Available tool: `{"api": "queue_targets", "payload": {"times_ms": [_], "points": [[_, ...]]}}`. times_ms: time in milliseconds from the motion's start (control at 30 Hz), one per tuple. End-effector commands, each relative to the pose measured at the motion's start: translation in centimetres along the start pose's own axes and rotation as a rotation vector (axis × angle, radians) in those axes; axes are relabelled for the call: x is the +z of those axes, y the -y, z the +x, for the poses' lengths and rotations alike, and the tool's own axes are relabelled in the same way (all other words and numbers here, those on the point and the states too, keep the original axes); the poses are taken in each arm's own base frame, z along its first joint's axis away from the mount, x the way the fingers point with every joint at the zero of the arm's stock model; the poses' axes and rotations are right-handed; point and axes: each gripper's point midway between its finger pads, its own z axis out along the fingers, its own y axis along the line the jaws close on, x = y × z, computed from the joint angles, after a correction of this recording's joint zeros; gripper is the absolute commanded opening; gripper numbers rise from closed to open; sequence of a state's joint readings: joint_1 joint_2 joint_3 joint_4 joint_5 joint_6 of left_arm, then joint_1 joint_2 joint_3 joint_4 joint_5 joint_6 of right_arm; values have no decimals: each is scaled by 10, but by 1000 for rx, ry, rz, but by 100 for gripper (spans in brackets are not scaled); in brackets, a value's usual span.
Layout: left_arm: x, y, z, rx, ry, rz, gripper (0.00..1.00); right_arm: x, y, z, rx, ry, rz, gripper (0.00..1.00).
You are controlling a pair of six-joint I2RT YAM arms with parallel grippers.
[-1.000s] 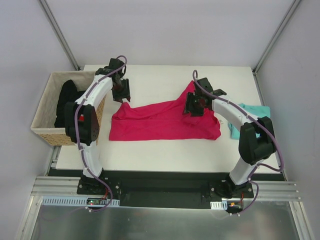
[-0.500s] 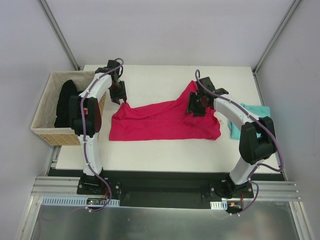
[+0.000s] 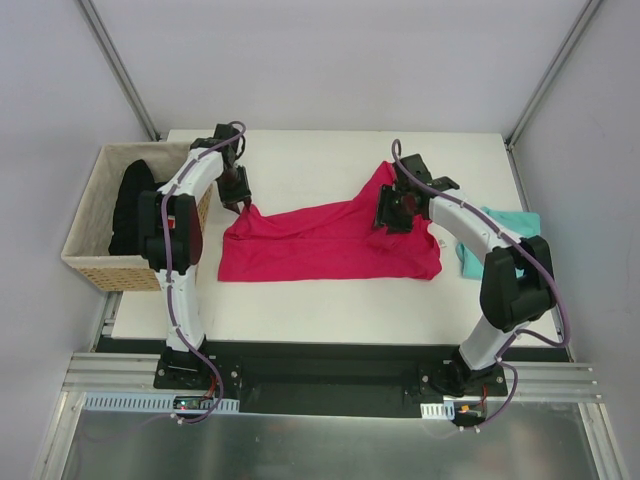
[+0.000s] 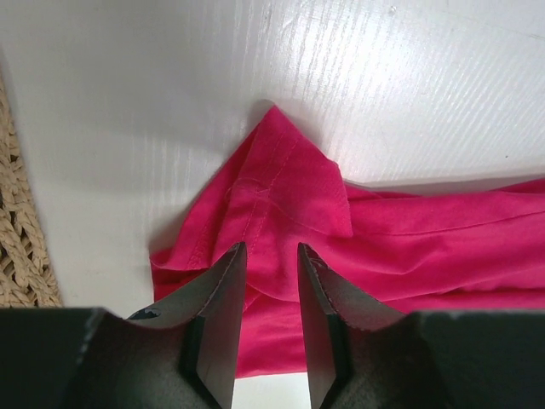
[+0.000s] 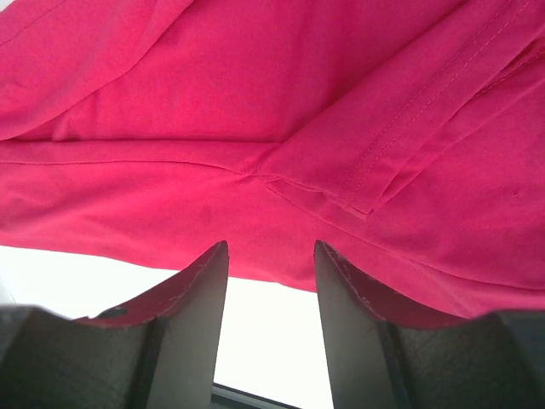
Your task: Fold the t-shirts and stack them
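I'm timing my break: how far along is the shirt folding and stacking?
Early on. Nothing is stacked: the teal shirt lies apart at the table's right edge, and whether it is folded is unclear. In hand: the pink shirt lies as a long band, with the left gripper at its left corner and the right gripper over its right end. Left: finish folding, then stack both.

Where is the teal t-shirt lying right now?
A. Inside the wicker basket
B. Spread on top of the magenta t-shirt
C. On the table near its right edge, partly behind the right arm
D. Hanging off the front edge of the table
C: the teal t-shirt lies on the table at its right edge, beside the magenta t-shirt. The wicker basket holds only a black garment.
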State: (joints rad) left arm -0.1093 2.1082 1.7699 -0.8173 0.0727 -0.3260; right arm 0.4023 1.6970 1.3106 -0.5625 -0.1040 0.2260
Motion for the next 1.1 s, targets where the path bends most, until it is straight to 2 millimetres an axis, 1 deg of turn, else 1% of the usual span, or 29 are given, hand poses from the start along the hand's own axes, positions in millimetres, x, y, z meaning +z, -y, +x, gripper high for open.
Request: {"api": "queue_targets", "payload": {"times_ms": [0,233,467,567,700,800,1000,1067], "points": [[5,-10,4,-48,-28,-35,30,-16,1,-1,-7,23,-2,48],[13,-14,9,-63,-49,-50,30,-17,4,-1,-5,24,2,48],[19,-14,7,-77,-56,-52,30,-20,8,0,-11,17,15,48],[20,-13,4,-85,-54,-50,30,-21,11,-1,-8,16,20,48],[19,-10,-7,-88,-31,-36,31,-22,11,-4,-4,17,22,48],[20,-9,-10,-84,-28,-31,31,-24,11,-7,-6,24,21,48],[25,-12,-10,-93,-40,-36,34,-26,12,-7,-3,23,26,48],[28,-13,-10,-96,-45,-40,30,-27,13,-6,-3,23,29,48]]}}
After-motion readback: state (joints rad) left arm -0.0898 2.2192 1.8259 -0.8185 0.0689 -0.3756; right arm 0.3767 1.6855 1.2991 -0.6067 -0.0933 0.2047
